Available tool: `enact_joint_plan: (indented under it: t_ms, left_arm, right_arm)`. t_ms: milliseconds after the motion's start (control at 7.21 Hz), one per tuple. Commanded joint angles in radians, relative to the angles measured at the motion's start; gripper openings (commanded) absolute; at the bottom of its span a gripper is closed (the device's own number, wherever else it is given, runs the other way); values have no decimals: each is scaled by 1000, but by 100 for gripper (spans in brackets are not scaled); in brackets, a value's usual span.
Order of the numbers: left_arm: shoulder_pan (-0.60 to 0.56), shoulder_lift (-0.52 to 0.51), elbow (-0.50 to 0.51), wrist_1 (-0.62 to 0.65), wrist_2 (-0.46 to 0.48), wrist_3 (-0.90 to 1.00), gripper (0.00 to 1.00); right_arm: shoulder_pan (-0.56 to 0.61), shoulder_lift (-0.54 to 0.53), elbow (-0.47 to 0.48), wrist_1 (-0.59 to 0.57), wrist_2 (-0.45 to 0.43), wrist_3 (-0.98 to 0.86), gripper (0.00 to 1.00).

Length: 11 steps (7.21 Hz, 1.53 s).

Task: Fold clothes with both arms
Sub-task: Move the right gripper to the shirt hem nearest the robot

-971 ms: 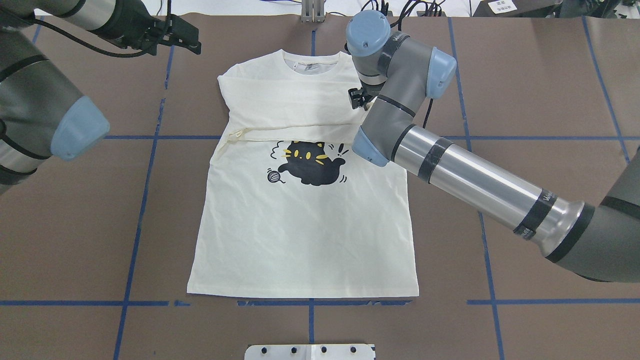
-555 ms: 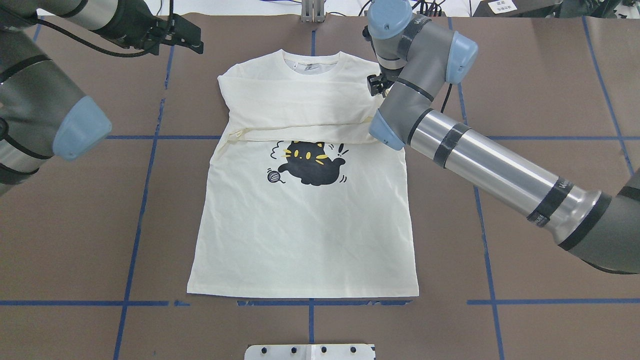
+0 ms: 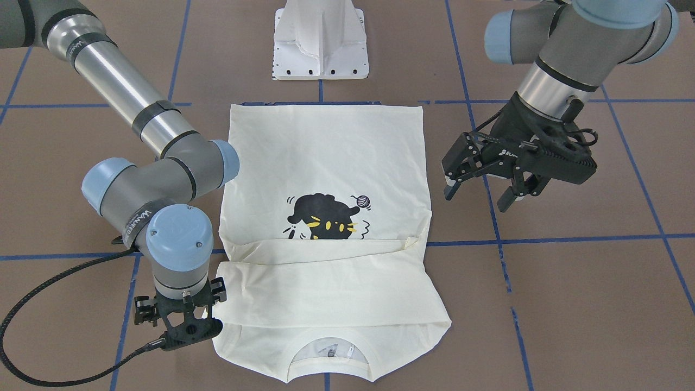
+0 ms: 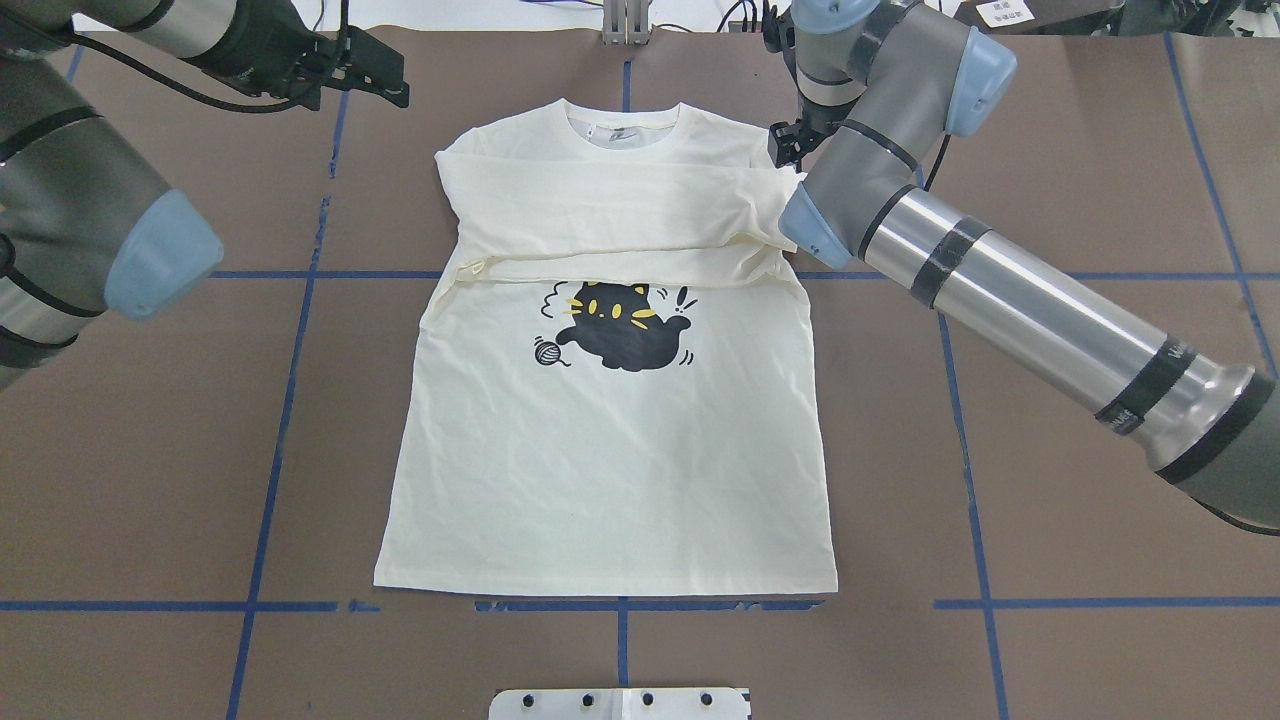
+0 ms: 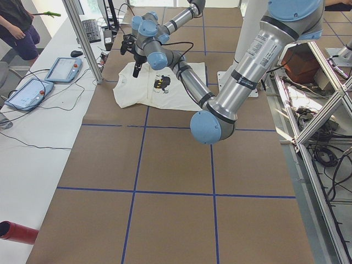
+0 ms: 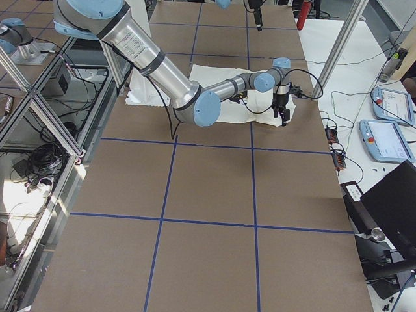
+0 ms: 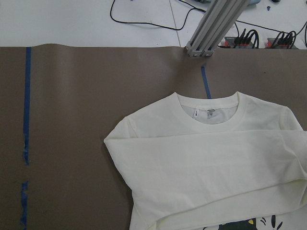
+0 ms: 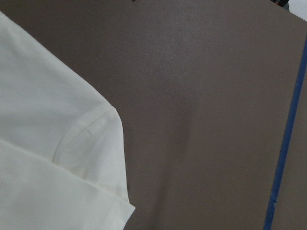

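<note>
The clothes are one cream T-shirt [image 4: 600,470] lying flat on the brown table, cat graphic [image 4: 620,335] up and both sleeves folded across the chest. It also shows in the front-facing view [image 3: 326,152] and both wrist views [image 7: 216,163] [image 8: 43,143]. My right gripper [image 4: 783,150] [image 3: 187,331] hangs just off the shirt's shoulder edge, pointing down; it is open. My left gripper [image 3: 475,200] [image 4: 385,85] hovers open and empty above bare table, well clear of the shirt's other side.
The white pedestal base [image 3: 320,49] stands at the robot's side of the table, just beyond the shirt's hem. An aluminium post [image 7: 211,28] rises past the collar. Blue tape lines [image 4: 280,400] cross the table. A side bench holds tablets [image 5: 33,88], beside a person [image 5: 16,27].
My right arm has swung from above the shirt's chest outward and away to the shoulder edge. The folded sleeve's end there is now slightly bunched. The left arm has barely moved.
</note>
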Motion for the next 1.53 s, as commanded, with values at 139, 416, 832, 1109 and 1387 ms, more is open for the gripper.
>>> enact_joint_plan:
  t_ms: [139, 416, 832, 1109, 1387]
  left_arm:
    - [-1, 156, -77, 17, -61, 1, 100]
    - [7, 270, -126, 17, -55, 1, 100]
    - [85, 397, -223, 5, 18, -95, 100]
    - [181, 396, -243, 5, 105, -192, 100]
    - [182, 395, -243, 5, 126, -192, 100]
  right_arm:
    - [-11, -282, 432, -10, 191, 170, 100]
    - [-70, -535, 748, -10, 224, 353, 100]
    - [-355, -720, 1040, 4, 70, 817, 100]
    - [-610, -720, 1063, 6, -162, 1058, 100]
    - [-673, -725, 1037, 16, -189, 1095, 100]
